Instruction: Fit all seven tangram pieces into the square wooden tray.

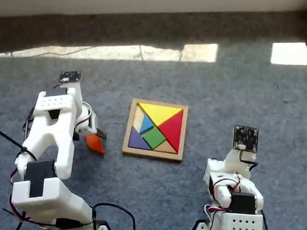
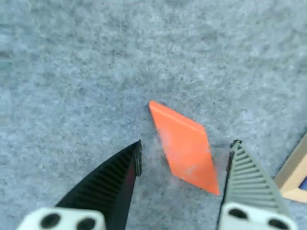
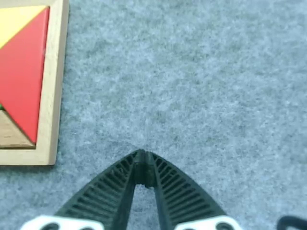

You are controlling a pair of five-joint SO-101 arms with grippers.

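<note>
The square wooden tray [image 1: 127, 142] lies mid-table and holds a yellow triangle [image 1: 160, 113], a red triangle [image 1: 172, 128], a green square [image 1: 154, 138], a small blue piece [image 1: 146, 124] and a purple triangle [image 1: 137, 141]; bare wood shows at its near corner. An orange parallelogram [image 1: 95, 144] lies flat on the carpet to the tray's left. My left gripper [image 2: 187, 144] is open and straddles the orange parallelogram [image 2: 184, 146], its fingertips level with the piece on either side. My right gripper [image 3: 144, 155] is shut and empty, low over the carpet beside the tray's corner [image 3: 52, 120].
The grey carpet runs all around the tray. A sunlit strip [image 1: 139, 52] crosses the far side. The right arm [image 1: 233, 188] sits at the near right, the left arm [image 1: 50, 137] at the near left. The tray's edge [image 2: 295, 175] is close to the left gripper.
</note>
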